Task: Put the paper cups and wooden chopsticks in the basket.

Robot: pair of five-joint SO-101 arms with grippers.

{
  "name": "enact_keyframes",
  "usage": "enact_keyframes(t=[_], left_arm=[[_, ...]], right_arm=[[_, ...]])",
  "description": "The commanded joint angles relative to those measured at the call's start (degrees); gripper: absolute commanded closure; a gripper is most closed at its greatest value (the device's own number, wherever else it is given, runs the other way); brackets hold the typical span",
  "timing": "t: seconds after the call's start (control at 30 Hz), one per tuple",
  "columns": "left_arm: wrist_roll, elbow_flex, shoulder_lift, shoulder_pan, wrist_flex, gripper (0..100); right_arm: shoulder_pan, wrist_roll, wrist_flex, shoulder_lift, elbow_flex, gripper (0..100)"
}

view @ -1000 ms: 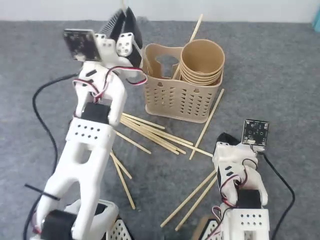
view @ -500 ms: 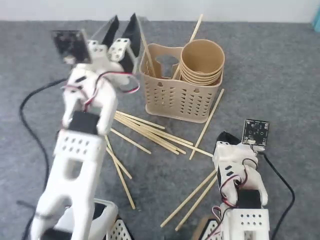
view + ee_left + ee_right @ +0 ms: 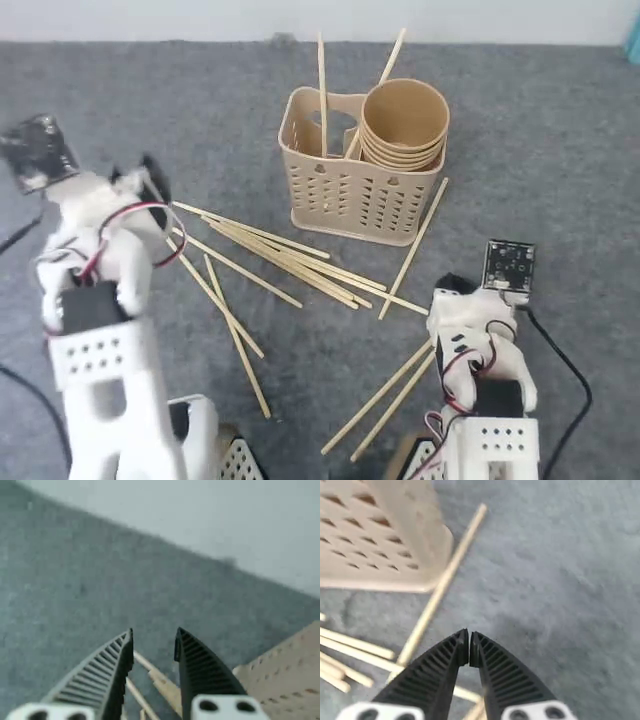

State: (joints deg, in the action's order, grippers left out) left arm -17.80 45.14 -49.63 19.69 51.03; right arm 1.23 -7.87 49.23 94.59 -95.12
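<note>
the left gripper (image 3: 152, 632) hangs high at the left of the grey carpet (image 3: 560, 150), jaws parted and empty, pointed over the near ends of the loose chopsticks (image 3: 270, 255) fanned out toward the basket (image 3: 340, 190). these look light, stiff and thin (apt to roll or pivot if pinched near a tip), so a hold near one's middle seems safest. the paper cups (image 3: 405, 120) sit stacked in the basket beside two upright sticks (image 3: 322, 80). the right gripper (image 3: 469, 640), low by the basket's corner, is pinched shut on nothing just beside a lone stick (image 3: 445, 585).
</note>
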Motion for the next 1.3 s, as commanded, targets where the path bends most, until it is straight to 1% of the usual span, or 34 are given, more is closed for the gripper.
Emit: enact_keyframes(t=[0.0,0.1,0.13,0.17,0.23,0.33,0.43,0.5,0.6,0.7,0.8,0.93,1.07,1.2,1.27], left_arm=[[0.1,11.9,6.2,3.6,-9.8,87],[0.1,20.4,10.6,3.3,-23.5,87],[0.1,21.2,11.7,3.3,-27.4,87],[0.1,21.0,13.5,3.5,-29.4,87],[0.1,19.2,16.4,3.4,-29.0,87],[0.0,14.9,22.9,2.0,-25.7,87],[0.1,9.4,30.8,1.9,-24.0,87],[0.1,5.7,35.3,3.2,-21.9,87],[0.1,1.1,39.0,4.7,-18.2,87],[0.1,0.2,40.4,4.4,-17.4,87],[0.1,0.3,40.1,4.4,-17.4,87],[0.2,0.3,40.2,4.7,-17.5,87],[0.4,0.2,40.4,4.7,-17.6,87],[0.4,0.1,40.4,4.7,-17.7,87],[0.4,0.0,40.4,4.7,-17.7,87]], right_arm=[[-2.6,-1.6,5.1,0.0,5.6,96.5],[-2.6,-1.8,7.2,0.0,6.8,96.5],[-2.8,-1.8,7.3,0.0,6.9,96.5],[-2.9,-1.9,7.3,0.0,6.9,96.5],[-2.9,-1.9,7.4,-0.1,7.5,96.5],[-2.3,-2.6,9.5,-0.1,9.5,96.5],[1.1,-2.9,10.9,-0.1,10.8,96.5],[3.1,-3.1,10.9,-0.1,11.0,96.5],[3.6,-3.2,10.0,-0.2,11.3,96.5],[3.6,-3.2,8.7,-3.3,12.7,96.4],[3.6,-3.3,8.1,-12.6,18.3,96.4],[4.0,-3.7,8.7,-31.6,29.5,96.6],[3.9,-7.0,8.0,-50.5,34.4,96.7],[1.1,-7.5,6.0,-66.7,38.3,96.4],[-1.1,-9.8,5.8,-73.5,41.3,96.3]])
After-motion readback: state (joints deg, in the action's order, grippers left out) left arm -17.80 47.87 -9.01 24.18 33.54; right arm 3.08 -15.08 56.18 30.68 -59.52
